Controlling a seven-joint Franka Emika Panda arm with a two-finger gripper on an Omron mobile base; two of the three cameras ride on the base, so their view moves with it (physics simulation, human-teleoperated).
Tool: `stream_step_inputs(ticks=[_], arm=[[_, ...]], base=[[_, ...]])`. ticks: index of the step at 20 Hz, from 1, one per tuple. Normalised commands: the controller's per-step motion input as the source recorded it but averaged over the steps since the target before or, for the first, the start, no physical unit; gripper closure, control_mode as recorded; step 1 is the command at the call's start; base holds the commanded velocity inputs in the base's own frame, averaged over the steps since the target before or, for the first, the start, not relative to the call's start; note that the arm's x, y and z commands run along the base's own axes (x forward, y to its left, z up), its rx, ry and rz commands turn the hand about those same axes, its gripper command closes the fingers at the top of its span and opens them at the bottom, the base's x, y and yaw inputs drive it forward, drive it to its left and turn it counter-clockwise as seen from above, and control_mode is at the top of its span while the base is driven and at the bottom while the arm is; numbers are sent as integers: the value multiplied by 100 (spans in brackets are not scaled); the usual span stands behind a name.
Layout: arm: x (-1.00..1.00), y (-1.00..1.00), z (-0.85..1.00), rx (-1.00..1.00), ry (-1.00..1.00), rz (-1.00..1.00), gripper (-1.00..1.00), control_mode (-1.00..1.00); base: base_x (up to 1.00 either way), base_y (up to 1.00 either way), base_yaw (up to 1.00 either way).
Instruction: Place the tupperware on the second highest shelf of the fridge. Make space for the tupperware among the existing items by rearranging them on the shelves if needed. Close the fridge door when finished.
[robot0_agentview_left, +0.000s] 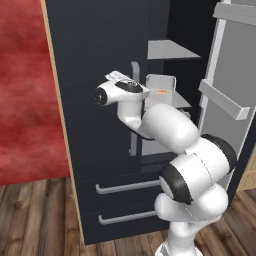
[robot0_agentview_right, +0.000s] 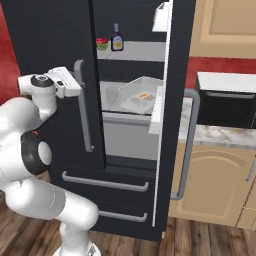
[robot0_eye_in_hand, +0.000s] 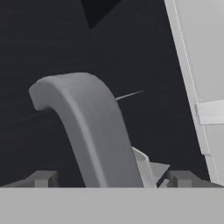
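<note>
Hovering at the closed left door's grey bar handle (robot0_eye_in_hand: 87, 131), gripper (robot0_eye_in_hand: 111, 178) spread wide astride it without pinching, fridge (robot0_agentview_left: 95, 100) right door open, tupperware (robot0_agentview_right: 137, 97) sat on the second highest shelf (robot0_agentview_right: 122, 120), sauce bottle (robot0_agentview_right: 117, 39) one shelf above.

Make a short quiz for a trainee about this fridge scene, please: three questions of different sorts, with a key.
1. True or false: the tupperware already lies inside the fridge.
2. What stands between the fingertips of the open end effector? A) a carton B) the grey door handle C) a drawer
3. Fill in: the sauce bottle stands on the shelf ____ the tupperware.

Key: 1 true; 2 B; 3 above
</note>
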Motion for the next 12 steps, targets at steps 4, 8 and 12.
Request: stream_step_inputs(ticks=[4, 8, 12], arm=[[-14, 3, 71, 0, -1, 10, -100, -100], [-92, 2, 55, 2, 1, 6, -100, -100], [-100, 11, 49, 1, 10, 1, -100, -100]], base=[[0, 0, 0], [0, 0, 0], [0, 0, 0]])
